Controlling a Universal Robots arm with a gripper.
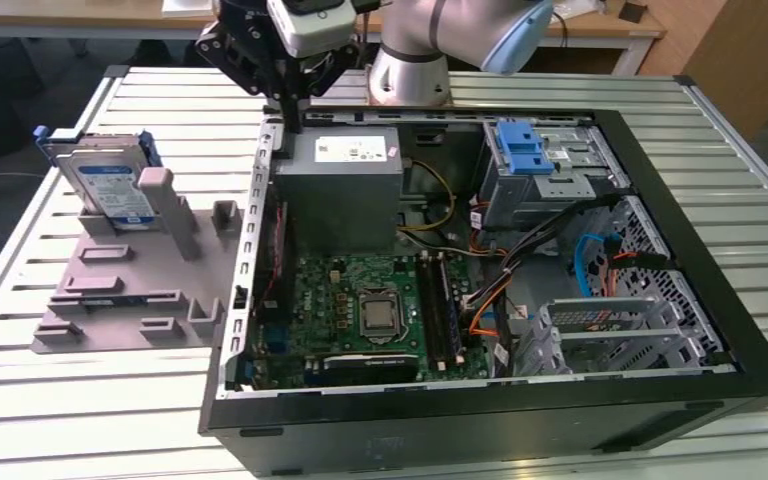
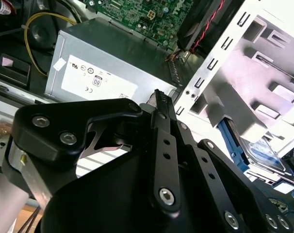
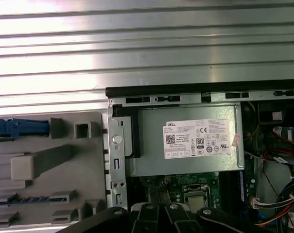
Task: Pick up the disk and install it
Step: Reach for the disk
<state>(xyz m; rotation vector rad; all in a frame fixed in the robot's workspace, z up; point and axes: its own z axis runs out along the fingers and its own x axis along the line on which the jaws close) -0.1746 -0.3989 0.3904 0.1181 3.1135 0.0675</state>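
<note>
A: Where is the disk (image 1: 101, 180) to be found?

B: It is stood on edge in a grey plastic fixture (image 1: 117, 305) on the slatted metal table (image 1: 37, 400), at the exterior view's left. It is kept outside the open computer case (image 1: 491, 435). Its blue carrier frame is seen along its edges, and it is touched by nothing but the fixture.

A: And the gripper (image 1: 288, 120)?

B: It is held over the case's far corner, just beside the grey power supply (image 1: 337, 165) and well apart from the disk. Its fingers (image 2: 159, 99) are brought together, and nothing is clamped between them.

A: What is shown inside the case?

B: The green motherboard (image 1: 357, 300) is seen below the power supply. A metal drive cage (image 1: 551, 175) with a blue latch strip (image 1: 524, 148) is set at the far corner on the exterior view's right.
</note>
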